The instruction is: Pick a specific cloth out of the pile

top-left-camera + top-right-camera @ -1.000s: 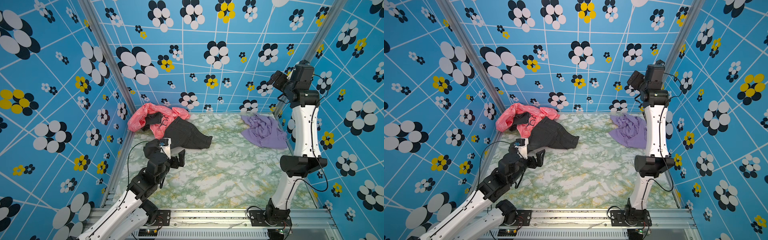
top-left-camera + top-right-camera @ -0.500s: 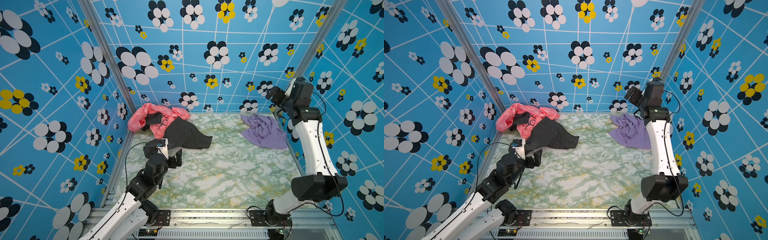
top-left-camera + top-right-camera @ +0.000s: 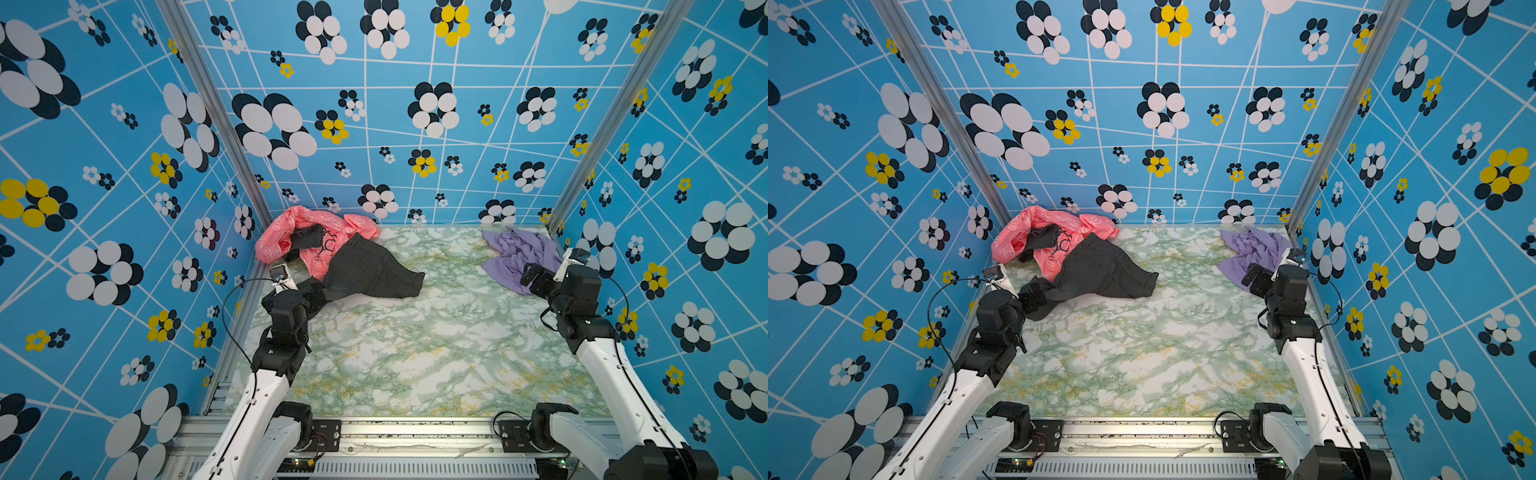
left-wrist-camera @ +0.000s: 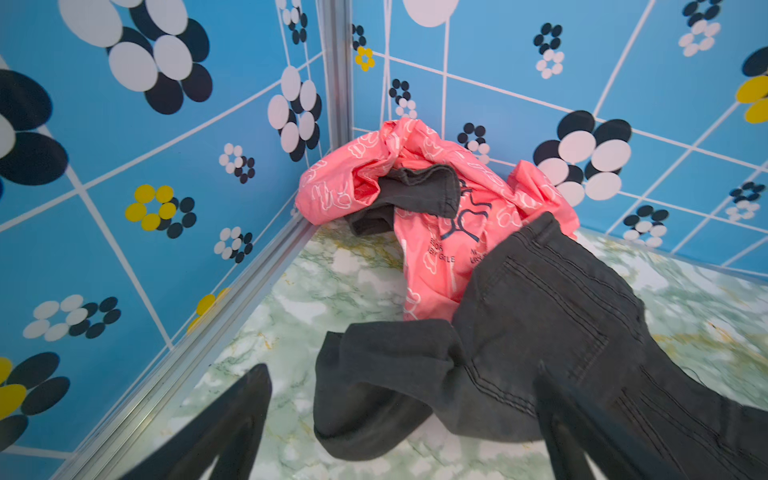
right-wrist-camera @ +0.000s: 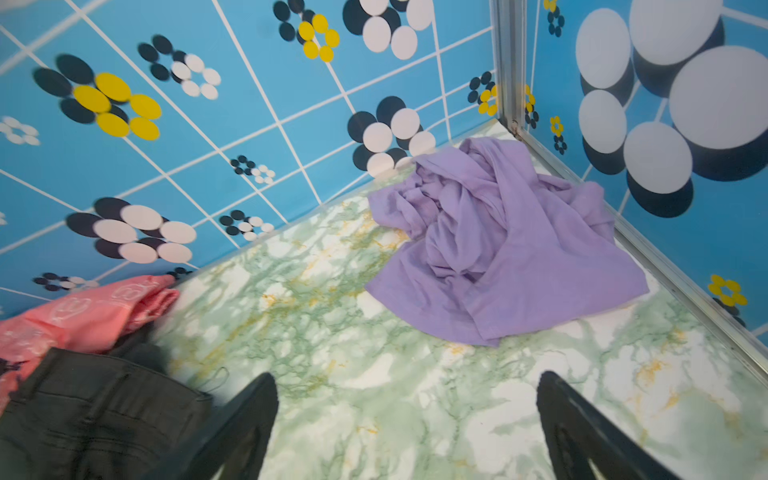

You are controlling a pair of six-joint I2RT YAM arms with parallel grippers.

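The cloth point(image 3: 519, 257) lies crumpled in the far right corner of the table point(image 3: 415, 353), well apart from the pile point(image 3: 332, 257); we judge the picking done. Our left gripper point(image 4: 405, 374) and right gripper point(image 5: 407, 376) gape wide, empty.

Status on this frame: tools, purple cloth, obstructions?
Open and empty: left tool by the jeans, right tool facing the purple cloth. It lies alone in the far right corner. Nothing on it.
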